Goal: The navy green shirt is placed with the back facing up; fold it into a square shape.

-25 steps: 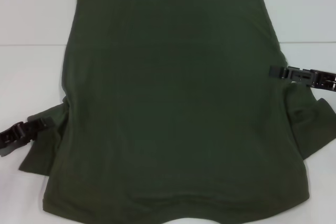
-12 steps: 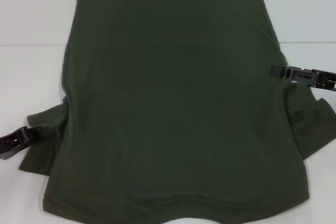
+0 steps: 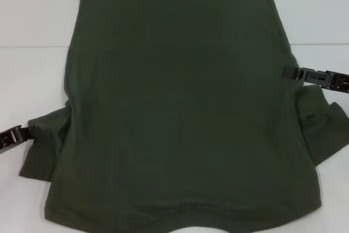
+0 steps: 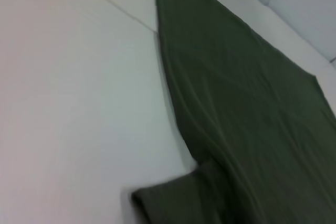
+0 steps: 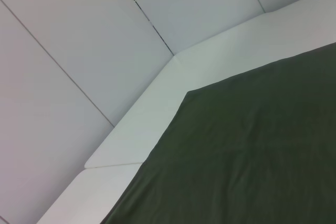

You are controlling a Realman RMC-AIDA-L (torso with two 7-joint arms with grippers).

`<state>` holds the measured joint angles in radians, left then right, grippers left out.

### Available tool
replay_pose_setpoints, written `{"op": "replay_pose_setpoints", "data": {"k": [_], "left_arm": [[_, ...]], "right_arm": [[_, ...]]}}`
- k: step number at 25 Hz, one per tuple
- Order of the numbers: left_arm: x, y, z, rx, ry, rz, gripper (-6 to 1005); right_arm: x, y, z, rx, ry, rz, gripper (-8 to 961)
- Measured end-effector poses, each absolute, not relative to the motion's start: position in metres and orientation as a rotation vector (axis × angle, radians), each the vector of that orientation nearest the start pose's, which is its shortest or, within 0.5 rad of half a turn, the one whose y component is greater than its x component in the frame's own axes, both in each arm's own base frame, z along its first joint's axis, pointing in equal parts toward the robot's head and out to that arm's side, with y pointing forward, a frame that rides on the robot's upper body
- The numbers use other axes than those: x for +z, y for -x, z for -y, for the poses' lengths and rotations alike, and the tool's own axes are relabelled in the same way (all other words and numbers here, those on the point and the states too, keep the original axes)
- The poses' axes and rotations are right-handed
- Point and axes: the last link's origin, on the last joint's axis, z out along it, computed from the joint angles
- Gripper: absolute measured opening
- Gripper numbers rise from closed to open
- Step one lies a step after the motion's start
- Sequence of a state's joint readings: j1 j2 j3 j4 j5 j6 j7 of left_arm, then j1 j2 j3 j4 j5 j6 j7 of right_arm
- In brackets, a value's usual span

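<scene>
1. The left gripper (image 3: 16,133) sits at 8 o'clock, touching the left sleeve's edge; its spread cannot be told.
2. The navy green shirt (image 3: 180,113) lies flat mid-table (image 3: 32,20), plain, no lettering showing.
3. The right gripper (image 3: 292,72) at 3 o'clock hovers above the shirt's edge; spread unclear.

Soft matt knit cloth on the navy green shirt (image 3: 180,107), plain and dull, with faint creases along the hem and a rumpled sleeve (image 3: 41,145) on the left. Smooth white counter (image 3: 32,80) beneath, slightly sheeny, with a thin seam line across. Hard dark plastic on the left claw (image 3: 13,136) and right claw (image 3: 319,77), ribbed and lightly glossy. Smooth pale panels (image 5: 79,51) behind, matt, split by narrow dark joints.
</scene>
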<state>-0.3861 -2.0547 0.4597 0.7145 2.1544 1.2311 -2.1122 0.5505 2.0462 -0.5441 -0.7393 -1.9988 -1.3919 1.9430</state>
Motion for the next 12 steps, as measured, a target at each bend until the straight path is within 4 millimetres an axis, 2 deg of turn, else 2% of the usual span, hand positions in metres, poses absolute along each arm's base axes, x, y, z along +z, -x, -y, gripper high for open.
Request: {"op": "replay_pose_setpoints", "data": {"k": [2, 4, 12], "left_arm": [[0.055, 0.374, -0.317, -0.616, 1.841, 1.66, 0], [0.07, 0.377, -0.319, -0.523, 1.809, 1.671, 0], [0.092, 0.378, -0.323, -0.406, 1.756, 1.674, -1]], "right_arm": [[0.054, -0.28, -0.371, 0.82, 2.251, -1.279, 942], [0.054, -0.281, -0.37, 0.819, 2.249, -1.283, 942], [0.055, -0.282, -0.37, 0.816, 2.242, -1.286, 942]]}}
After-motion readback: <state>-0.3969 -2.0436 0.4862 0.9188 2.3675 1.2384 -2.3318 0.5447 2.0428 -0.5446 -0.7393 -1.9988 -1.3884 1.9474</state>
